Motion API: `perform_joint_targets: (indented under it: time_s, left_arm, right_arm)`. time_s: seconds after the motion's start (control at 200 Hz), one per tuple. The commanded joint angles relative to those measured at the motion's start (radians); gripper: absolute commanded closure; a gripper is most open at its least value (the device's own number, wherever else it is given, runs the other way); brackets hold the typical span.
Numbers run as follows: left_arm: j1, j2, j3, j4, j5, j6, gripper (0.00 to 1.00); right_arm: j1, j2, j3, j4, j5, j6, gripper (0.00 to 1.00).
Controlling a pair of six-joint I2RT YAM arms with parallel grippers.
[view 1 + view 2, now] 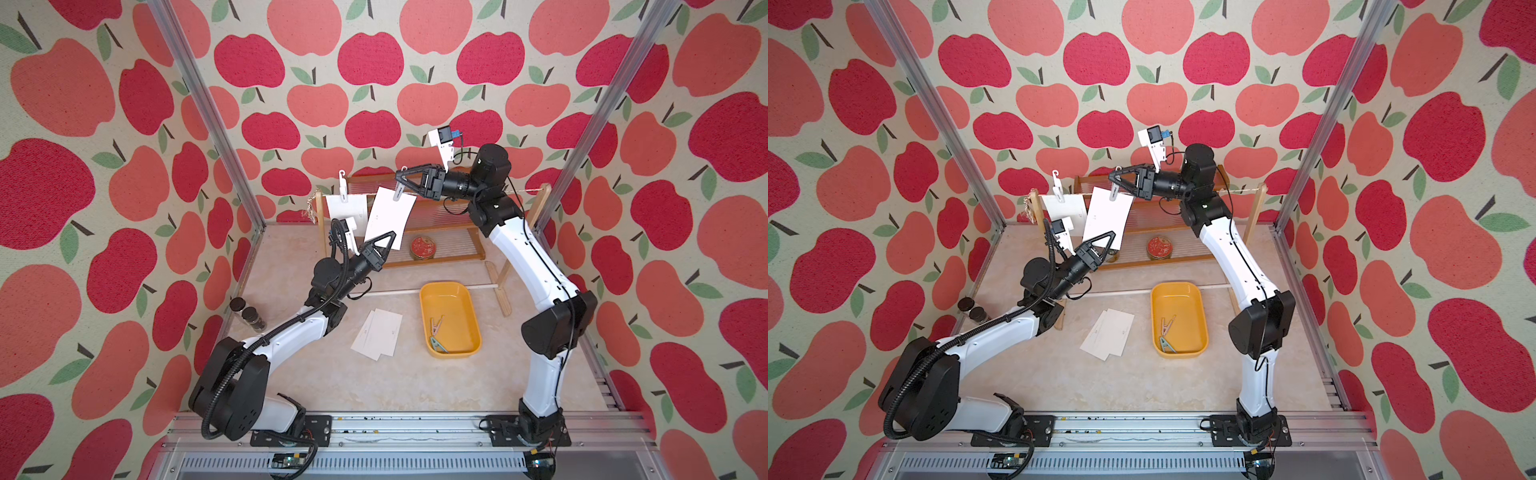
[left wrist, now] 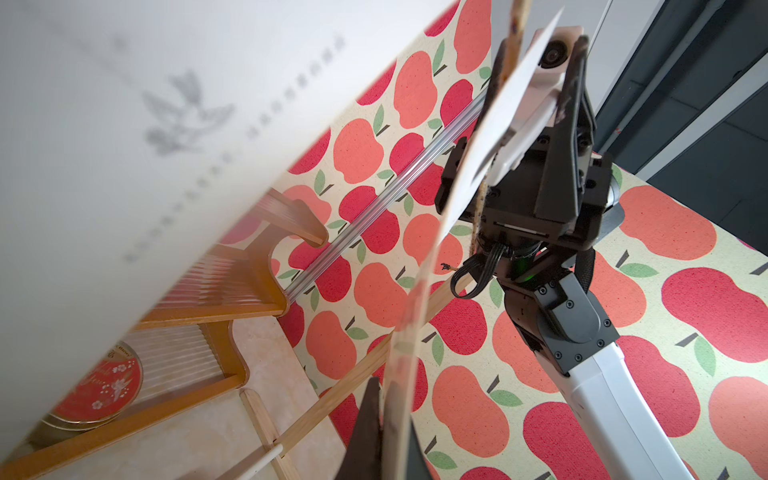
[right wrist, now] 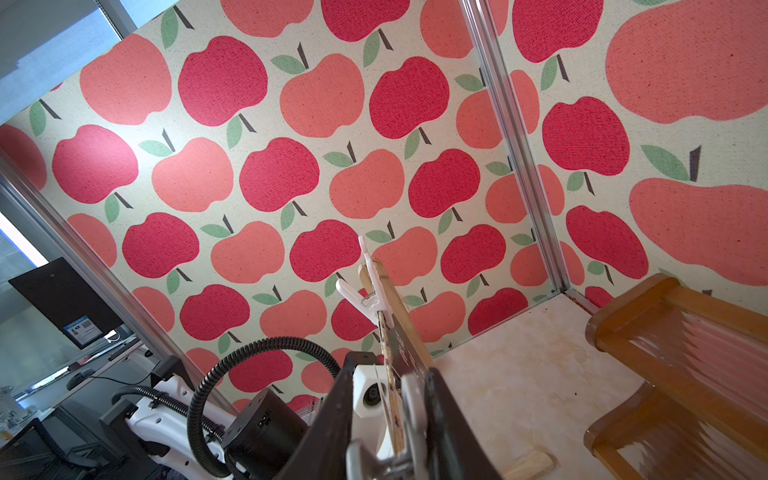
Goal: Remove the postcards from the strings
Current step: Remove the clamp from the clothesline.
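Nearest to the camera is the metal rail [image 1: 415, 428] at the front edge, where both arms are fixed. On the left side of the desk [image 1: 374, 386], by the wall, stand two jars [image 1: 251, 316] with dark lids; what is in them I cannot tell.

The left pincer [image 1: 393, 233] is closed on the lower corner of the tilted postcard [image 1: 388, 214]. The left wrist view shows the edge of the card between its fingers. Left of this card, the straight postcard [image 1: 348, 206] hangs from the string [image 1: 528, 190] under a white clothespin [image 1: 342, 188]. The tilted postcard hangs from the same string by a second clothespin [image 1: 399, 192]. The right pincer [image 1: 400, 174] has its jaws pressed narrow on the two sides of this clip.

Two more postcards [image 1: 378, 334] lie flat on the desk, one overlapping the other, just left of the yellow tray [image 1: 424, 299]. In the tray lie a beige clothespin [image 1: 436, 325] and a green clothespin [image 1: 439, 345], close together near its front end. Behind the tray, a round red tin [image 1: 424, 248] with its lid on stands on the lower shelf of the wooden rack [image 1: 440, 259].
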Motion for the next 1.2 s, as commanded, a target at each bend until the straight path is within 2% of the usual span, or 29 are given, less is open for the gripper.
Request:
perform_joint_targets:
  time_s: [0.0, 0.43, 0.785, 1.01, 1.195]
  left_arm:
    - [0.006, 0.001, 0.021, 0.032, 0.016, -0.009, 1.00]
    - [-0.005, -0.037, -0.053, 0.021, 0.014, 0.002, 1.00]
    - [-0.060, -0.098, -0.100, -0.058, 0.012, 0.059, 1.00]
    - [-0.112, -0.158, -0.145, -0.181, 0.003, 0.102, 1.00]
    - [-0.139, -0.212, -0.207, -0.260, -0.020, 0.097, 1.00]
  right_arm:
    - [0.002, -0.022, 0.021, -0.020, -0.009, -0.016, 0.72]
    - [-0.010, -0.054, 0.054, -0.081, 0.067, -0.053, 0.73]
    - [-0.031, -0.098, 0.035, -0.083, 0.143, -0.061, 0.73]
    - [-0.055, -0.171, -0.026, -0.072, 0.171, -0.071, 0.73]
    - [-0.074, -0.274, -0.147, -0.050, 0.180, -0.088, 0.73]
